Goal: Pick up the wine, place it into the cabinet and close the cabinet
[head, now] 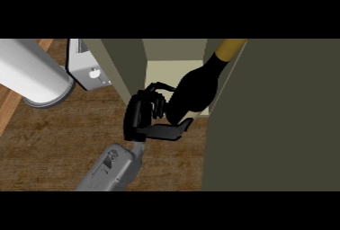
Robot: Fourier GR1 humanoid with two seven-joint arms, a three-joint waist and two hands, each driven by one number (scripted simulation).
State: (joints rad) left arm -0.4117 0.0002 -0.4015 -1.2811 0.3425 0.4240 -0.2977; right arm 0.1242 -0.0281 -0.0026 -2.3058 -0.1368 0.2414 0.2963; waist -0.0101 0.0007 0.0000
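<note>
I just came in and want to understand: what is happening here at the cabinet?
The robot's left hand has its fingers curled round a dark wine bottle and holds it tilted at the open cabinet, neck toward the inside, above the pale shelf. The cabinet door stands open at the right, so closing is not yet done.

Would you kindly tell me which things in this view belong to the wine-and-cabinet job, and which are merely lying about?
Job in hand:
- wine bottle
- left hand, curled round the bottle
- cabinet, standing open

Lying about:
- pale cylinder, upper left
- white boxy item beside it
</note>
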